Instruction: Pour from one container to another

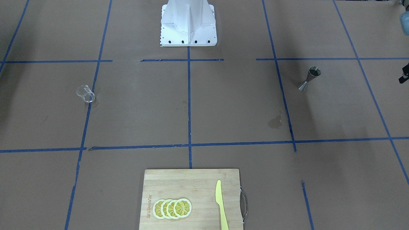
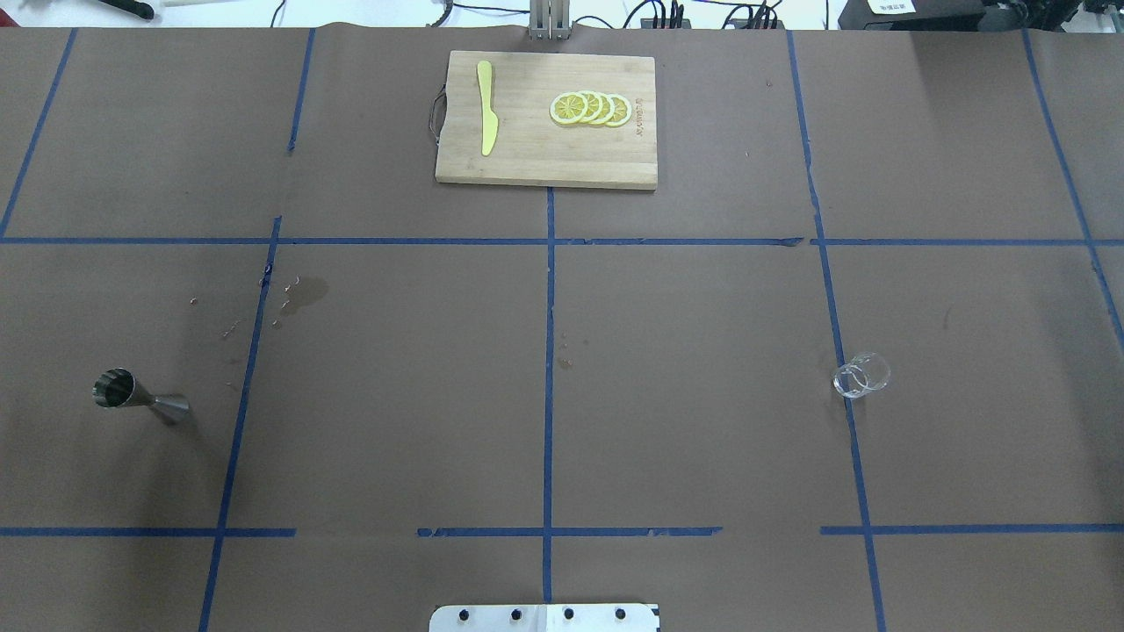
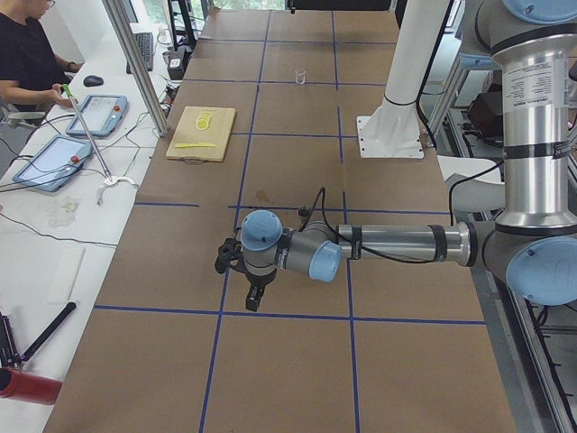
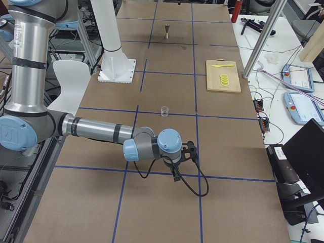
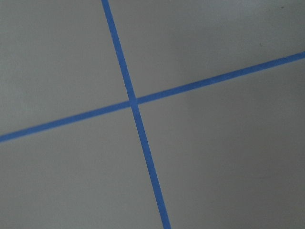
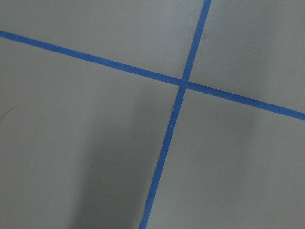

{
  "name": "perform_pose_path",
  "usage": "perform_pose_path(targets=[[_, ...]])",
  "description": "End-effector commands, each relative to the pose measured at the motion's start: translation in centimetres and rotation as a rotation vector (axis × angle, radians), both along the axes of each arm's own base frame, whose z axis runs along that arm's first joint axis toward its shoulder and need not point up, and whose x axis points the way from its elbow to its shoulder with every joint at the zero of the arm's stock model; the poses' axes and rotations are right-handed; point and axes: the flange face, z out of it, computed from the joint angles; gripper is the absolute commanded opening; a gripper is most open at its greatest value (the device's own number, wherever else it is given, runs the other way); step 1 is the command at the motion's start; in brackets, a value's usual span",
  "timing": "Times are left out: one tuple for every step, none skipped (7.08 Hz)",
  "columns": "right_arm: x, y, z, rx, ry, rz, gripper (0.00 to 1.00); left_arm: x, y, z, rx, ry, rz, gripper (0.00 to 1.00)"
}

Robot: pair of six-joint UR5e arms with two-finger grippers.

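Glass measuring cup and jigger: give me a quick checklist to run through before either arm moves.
1. Glass measuring cup upright and standing free: ok.
2. Liquid in the cup: cannot tell.
3. Jigger upright, one cone's mouth facing up: ok.
4. Left gripper and right gripper open: cannot tell.
5. Either container grasped: not ok, both grippers hang away from them.
6. Cutting board apart from both containers: ok.
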Motion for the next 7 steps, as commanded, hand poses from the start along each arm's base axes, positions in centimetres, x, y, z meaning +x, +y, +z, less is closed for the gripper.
perform_pose_path(targets=[[-1.4, -4.0, -6.0, -0.111, 0.021, -0.025, 1.0, -0.4, 2.4, 2.1, 0.041, -0.012, 0.064, 1.0], [-1.4, -3.5, -7.9, -0.153, 0.023, -0.034, 1.0, -0.4, 2.3, 1.8, 0.058, -0.009, 0.064, 1.0], [-1.4, -2.6, -6.7, -0.173, 0.03, -0.032, 1.0, -0.2, 1.4, 0.5, 0.086, 0.004, 0.064, 1.0], [-1.4, -2.2, -6.3, -0.181, 0.029, -0.032, 1.0, -0.7, 1.1, -0.6, 0.1, 0.011, 0.054, 1.0], [-1.4, -2.1, -6.1, -0.177, 0.024, -0.029, 1.0, -2.4, 1.6, -2.1, 0.075, 0.085, 0.014, 1.0], [-1.5, -2.2, -6.1, -0.175, 0.021, -0.031, 1.0, -2.3, 0.5, -2.5, -0.012, 0.174, -0.008, 1.0], [-1.5, -2.2, -6.1, -0.174, 0.021, -0.031, 1.0, -2.5, 0.1, -3.2, -0.012, 0.157, -0.026, 1.0]])
